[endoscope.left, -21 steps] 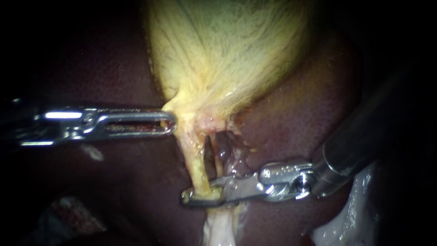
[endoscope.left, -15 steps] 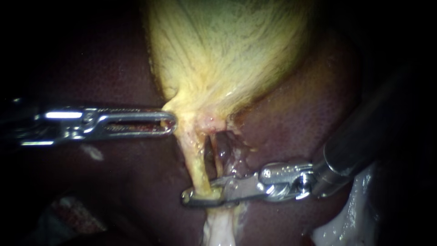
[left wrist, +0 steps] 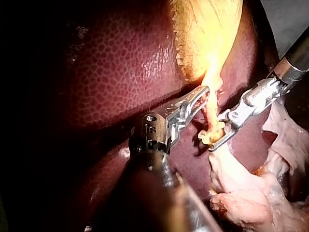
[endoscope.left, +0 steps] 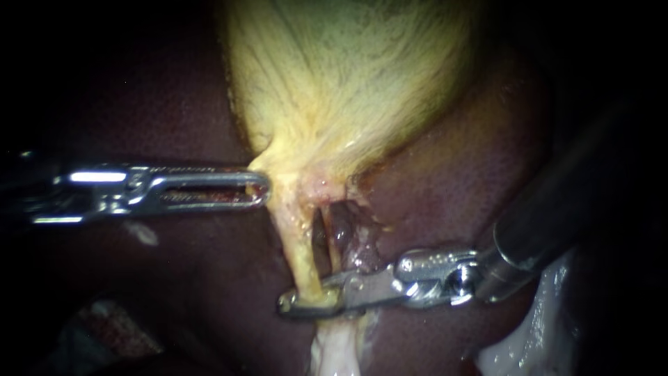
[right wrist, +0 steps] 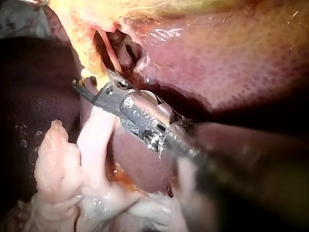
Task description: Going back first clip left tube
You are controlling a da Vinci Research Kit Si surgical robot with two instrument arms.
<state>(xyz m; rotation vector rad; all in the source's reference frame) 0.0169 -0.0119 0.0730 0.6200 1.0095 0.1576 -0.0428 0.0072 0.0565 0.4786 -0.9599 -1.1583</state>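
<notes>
The pale yellow gallbladder [endoscope.left: 348,83] narrows into the left tube [endoscope.left: 298,254], a yellow strand, with a thinner reddish right tube [endoscope.left: 335,254] beside it across a dark gap. My right instrument [endoscope.left: 306,304] comes in from the right. Its thin jaws lie across the left tube's lower end, one on each side, pinching it. The same grip shows in the left wrist view [left wrist: 213,139] and the right wrist view [right wrist: 89,87]. My left instrument [endoscope.left: 259,188] holds the edge of the gallbladder's neck in its slotted jaws, also seen at the left wrist [left wrist: 203,94].
Dark red liver [endoscope.left: 452,181] surrounds the gallbladder on both sides. Whitish loose tissue [endoscope.left: 334,348] hangs below the right instrument's jaws, with more at the lower right [endoscope.left: 536,327]. The right instrument's dark shaft [endoscope.left: 557,216] crosses the right side.
The right instrument's wrist and shaft have barely moved; its jaw tips stay at the left tube. The left instrument has not moved.
</notes>
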